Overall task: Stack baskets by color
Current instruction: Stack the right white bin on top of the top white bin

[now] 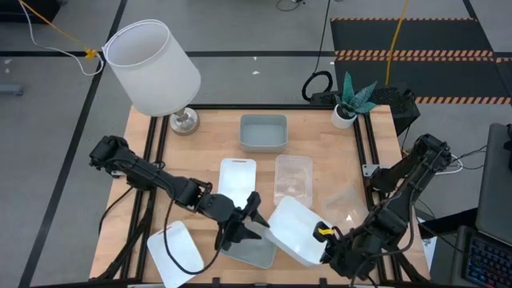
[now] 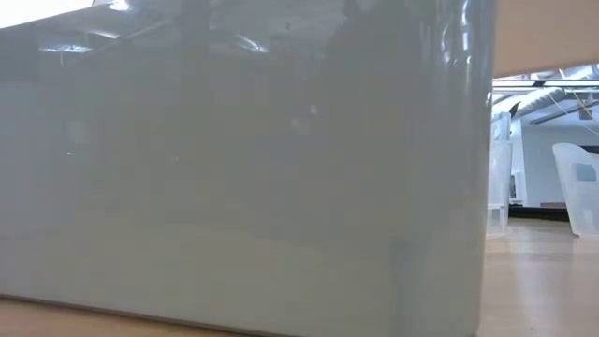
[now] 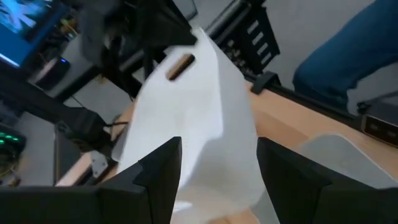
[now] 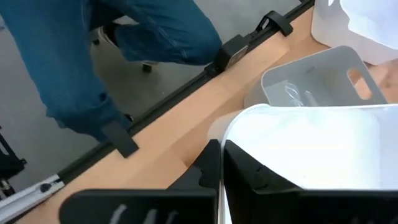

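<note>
The right gripper (image 1: pixel 326 234), lower centre-right of the high view, pinches a tilted white basket (image 1: pixel 298 230) by its rim. The left gripper (image 1: pixel 254 214) stands spread beside that basket, above a grey-blue basket (image 1: pixel 254 253). Other baskets, white (image 1: pixel 238 178), clear (image 1: pixel 293 178) and grey-blue (image 1: pixel 263 133), lie scattered singly. Judged progress: stacking has barely begun.

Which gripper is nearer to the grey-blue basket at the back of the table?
The left gripper, open beside the tilted white basket, is somewhat nearer the grey-blue basket. The right gripper grips that white basket's rim farther forward.
</note>
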Tool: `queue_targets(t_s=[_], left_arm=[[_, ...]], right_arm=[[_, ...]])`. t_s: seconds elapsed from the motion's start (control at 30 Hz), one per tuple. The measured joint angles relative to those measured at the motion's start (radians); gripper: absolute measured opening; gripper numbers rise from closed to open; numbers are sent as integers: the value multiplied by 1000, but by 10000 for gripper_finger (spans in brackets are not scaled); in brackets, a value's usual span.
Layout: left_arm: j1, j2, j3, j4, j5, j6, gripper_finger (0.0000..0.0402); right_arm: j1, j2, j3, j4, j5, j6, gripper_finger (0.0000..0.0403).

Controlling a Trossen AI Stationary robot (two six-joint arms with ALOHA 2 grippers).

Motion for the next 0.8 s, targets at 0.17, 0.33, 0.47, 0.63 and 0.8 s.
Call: queue_targets(t_s=[0.17,0.33,0.47,0.63,0.8], left_arm=[[20,0,26,-44,11,24,212],[50,20,113,-216,47,26,212],[56,24,168,-311,94,59,211],[62,45,175,-362,97,120,211],[54,69,175,-344,91,206,190]], right_arm=[[-14,0,0,-8,-2,-48,0],[-31,0,0,-9,-3,-62,0],[-40,0,-3,-12,-6,-83,0],[-51,1,-4,-15,-7,-96,0],[-75,1,-4,-16,-7,-162,0]])
